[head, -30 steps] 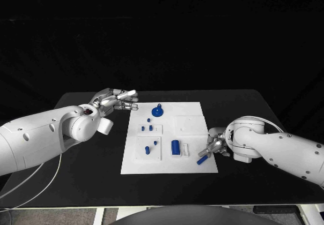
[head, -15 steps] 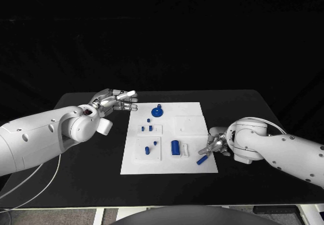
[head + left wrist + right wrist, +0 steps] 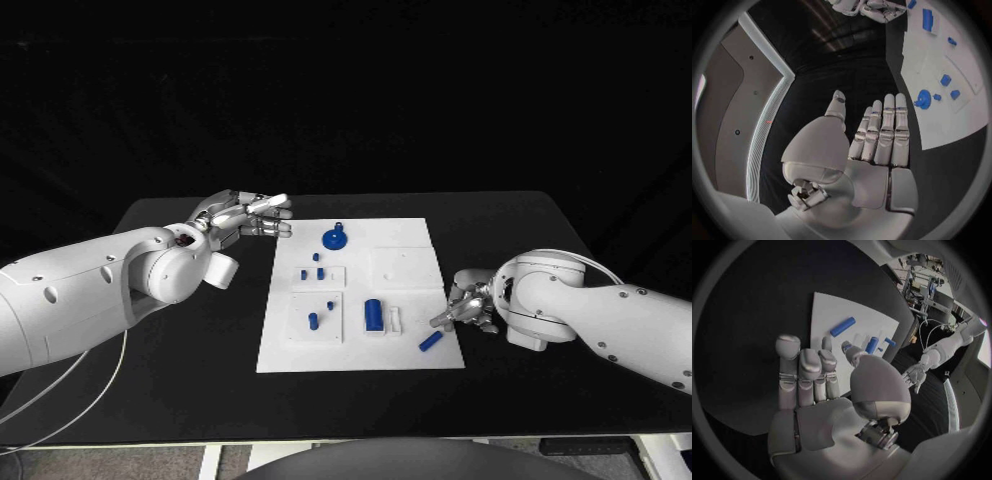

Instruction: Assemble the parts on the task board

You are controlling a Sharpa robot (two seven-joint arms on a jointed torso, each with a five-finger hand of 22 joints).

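The white task board (image 3: pixel 408 265) lies mid-table, also visible in the right wrist view (image 3: pixel 832 309). On it are a blue disc with a knob (image 3: pixel 335 238), several small blue pieces (image 3: pixel 313 272), a blue cylinder (image 3: pixel 374 313) lying in a white holder and a loose blue rod (image 3: pixel 431 341) lying flat near the front right corner. My right hand (image 3: pixel 469 308) hovers at the board's right edge, fingers curled and holding nothing; the rod (image 3: pixel 842 326) lies just beyond its fingertips (image 3: pixel 788 342). My left hand (image 3: pixel 245 215) floats left of the board's far corner, fingers straight, holding nothing (image 3: pixel 873 145).
Black table (image 3: pixel 173 350) surrounds the board, with bare surface in front and on both sides. My large white forearms lie over the table's left and right parts. The disc (image 3: pixel 923 99) shows ahead of my left fingers.
My right hand has drawn back slightly to the right, away from the loose blue rod, which stays in place. The left hand has not moved.
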